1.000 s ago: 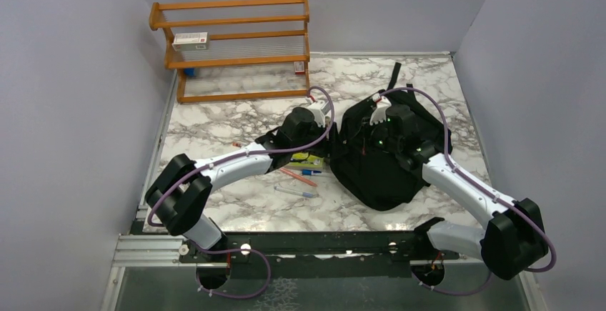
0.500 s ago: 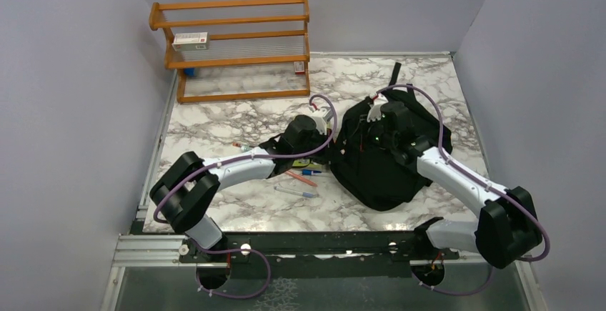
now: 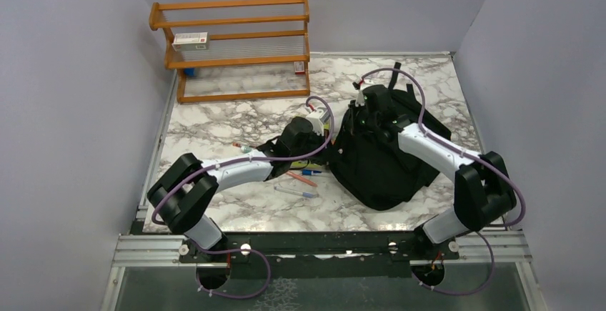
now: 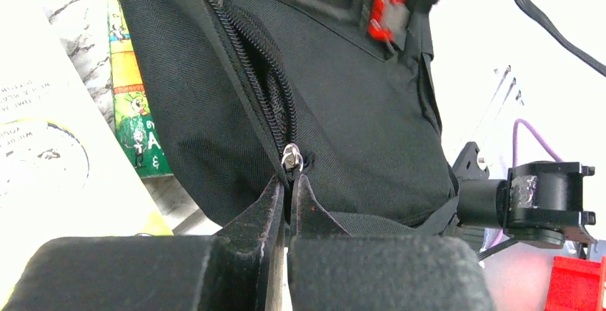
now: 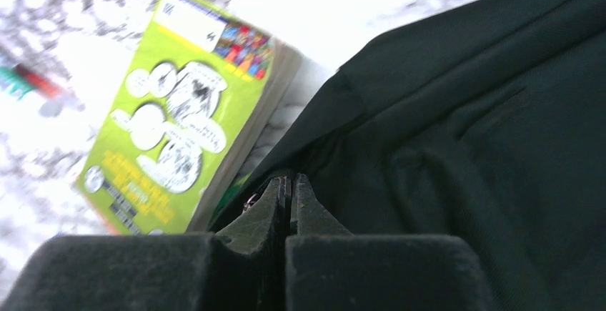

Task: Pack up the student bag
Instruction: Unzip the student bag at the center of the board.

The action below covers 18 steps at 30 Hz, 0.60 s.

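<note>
Tightly, left tool [image 4: 287,186] pinching zipper pull [image 4: 291,158], student bag [image 4: 357,111]

Overhead; wrist views close on bag [image 3: 373,179]

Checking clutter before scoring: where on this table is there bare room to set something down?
Bare table between the wooden rack and the left arm, and the near strip below the pens. Crowded between left hand and student bag, around the book.

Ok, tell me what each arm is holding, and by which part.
Left jaws: student bag, by its zipper pull. Right jaws pinch the bag's other zipper pull.
</note>
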Tool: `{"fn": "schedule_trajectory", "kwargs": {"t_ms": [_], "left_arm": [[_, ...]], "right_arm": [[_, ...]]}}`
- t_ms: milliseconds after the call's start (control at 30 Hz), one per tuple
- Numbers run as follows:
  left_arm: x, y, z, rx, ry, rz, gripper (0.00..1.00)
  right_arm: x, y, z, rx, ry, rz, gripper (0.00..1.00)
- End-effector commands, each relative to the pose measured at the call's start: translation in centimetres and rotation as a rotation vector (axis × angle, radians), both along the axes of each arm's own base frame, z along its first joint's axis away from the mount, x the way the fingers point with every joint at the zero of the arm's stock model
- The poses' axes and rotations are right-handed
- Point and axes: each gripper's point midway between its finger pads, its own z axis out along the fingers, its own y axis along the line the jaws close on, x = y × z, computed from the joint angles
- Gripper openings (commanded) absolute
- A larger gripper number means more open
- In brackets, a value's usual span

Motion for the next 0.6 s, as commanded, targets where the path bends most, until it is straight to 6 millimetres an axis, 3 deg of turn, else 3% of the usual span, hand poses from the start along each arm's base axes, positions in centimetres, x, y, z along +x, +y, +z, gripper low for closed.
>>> {"fn": "schedule_trajectory", "kwargs": {"t_ms": [0, 233, 567], "left_arm": [[-2.4, 0.7, -0.7, 0.034, 0.043, -0.060, 0.00], [-2.7, 1.5, -0.5, 0.052, 0.033, -0.053, 0.00], [-2.9, 2.4, -0.8, 0.075, 0.024, -0.033, 0.00]], "right_arm": [[5.4, -2.6, 1.7, -0.113, -0.143, -0.166, 0.01], [8.1, -3.0, 0.5, -0.182, -0.129, -0.214, 0.01], [9.8, -5.8, -3.4, -0.303, -0.014, -0.309, 0.01]]}}
